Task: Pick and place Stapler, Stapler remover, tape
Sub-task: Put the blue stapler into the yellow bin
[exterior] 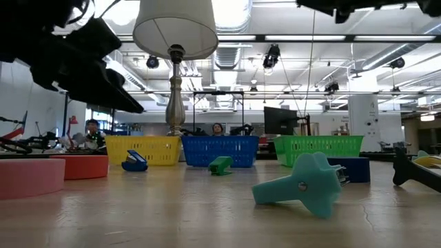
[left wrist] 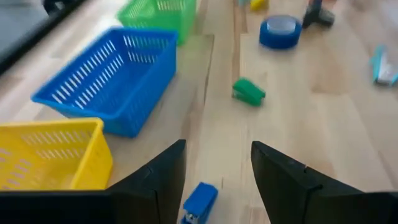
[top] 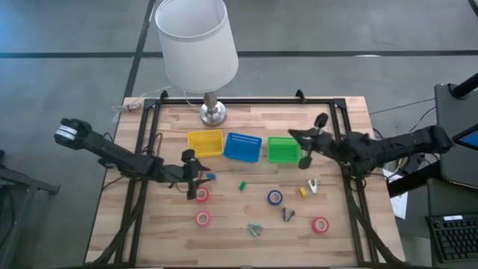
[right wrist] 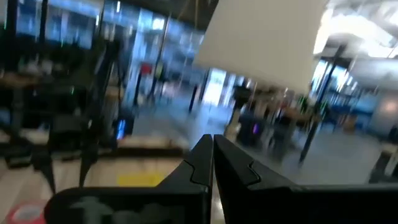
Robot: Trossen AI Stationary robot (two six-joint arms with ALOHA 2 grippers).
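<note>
Baskets: yellow basket (top: pixel 205 143), blue basket (top: pixel 243 147) and green basket (top: pixel 281 149) are sitting in a row, probably waiting for things.
Left gripper (left wrist: pixel 214 171): hanging over the small blue stapler (left wrist: pixel 199 201), fingers partly apart, getting ready to grab.
Right gripper (right wrist: pixel 212 163): moving near the green basket, fingers together.
Tape (top: pixel 275 197): rolls are lying loose on the table.

Light: bright, even, from ceiling strips (exterior: pixel 324 38) in the room behind.
Glare: soft sheen on the counter (exterior: pixel 172 213).
Blur: right wrist view smeared throughout; left wrist view soft far beyond the hand.
Shadows: faint.
</note>
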